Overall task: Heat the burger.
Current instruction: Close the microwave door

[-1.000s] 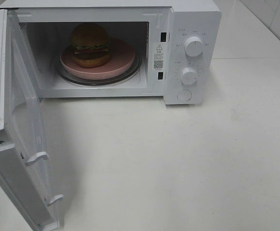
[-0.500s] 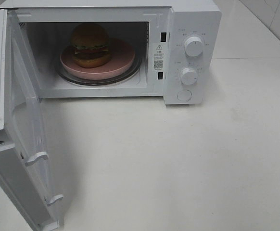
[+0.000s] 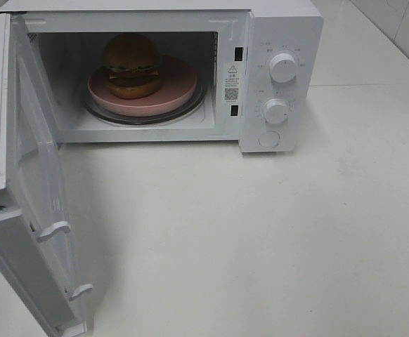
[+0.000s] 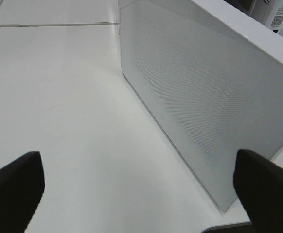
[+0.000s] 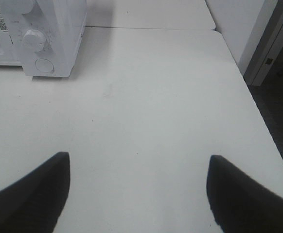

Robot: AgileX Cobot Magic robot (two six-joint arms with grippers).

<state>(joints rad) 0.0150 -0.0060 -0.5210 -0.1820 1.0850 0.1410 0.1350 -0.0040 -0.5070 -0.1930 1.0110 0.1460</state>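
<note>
The burger (image 3: 131, 64) sits inside the microwave (image 3: 282, 35), door (image 3: 39, 175) open at left. The left gripper (image 4: 136, 160) and right gripper (image 5: 137, 158) gape empty. Next, likely: shut that door.

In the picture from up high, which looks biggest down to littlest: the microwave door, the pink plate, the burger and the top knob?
Largest to smallest:
1. microwave door, which is also nearest the camera
2. pink plate
3. burger
4. top knob
</note>
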